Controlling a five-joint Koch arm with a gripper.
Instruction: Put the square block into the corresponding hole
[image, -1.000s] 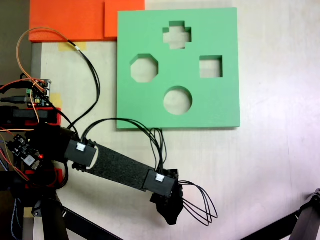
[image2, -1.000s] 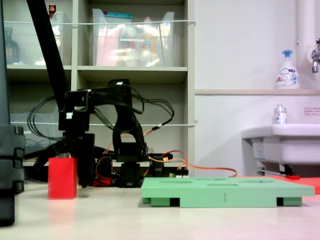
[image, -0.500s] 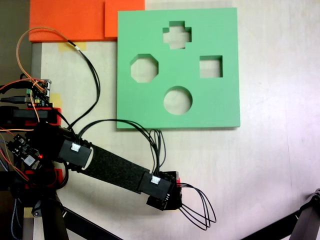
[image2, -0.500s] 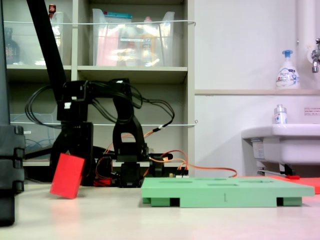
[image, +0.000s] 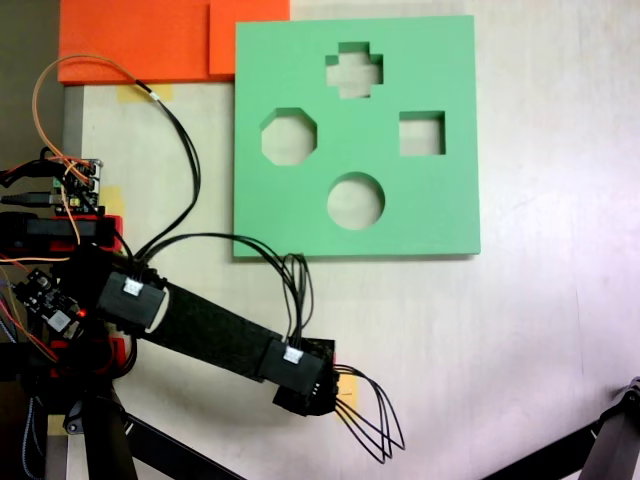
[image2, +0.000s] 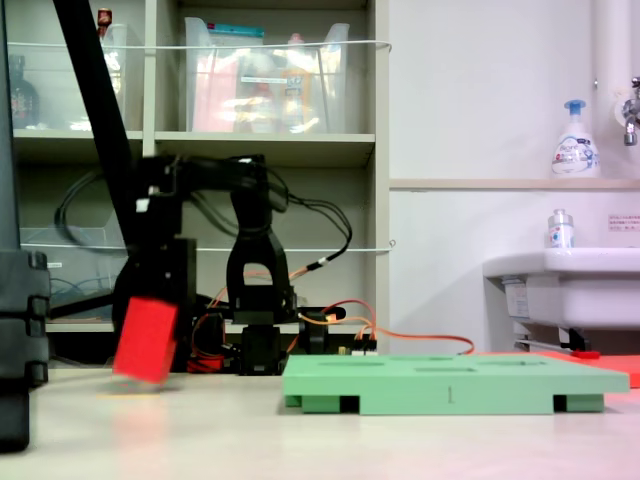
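The gripper (image2: 150, 335) clasps the square block (image2: 146, 339), tilted and lifted just clear of the table (image2: 300, 440), well left of the green foam board (image2: 455, 382); the board's square hole (image: 421, 133) holds nothing, the arm (image: 205, 331) stretches low

- We see a pale tabletop (image: 560, 330).
- A flat green foam board (image: 300, 215) lies on it, its square cutout (image: 421, 133) on the right in the top-down fixed view.
- Orange foam sheets (image: 130, 40) rest at the tabletop's far-left corner.
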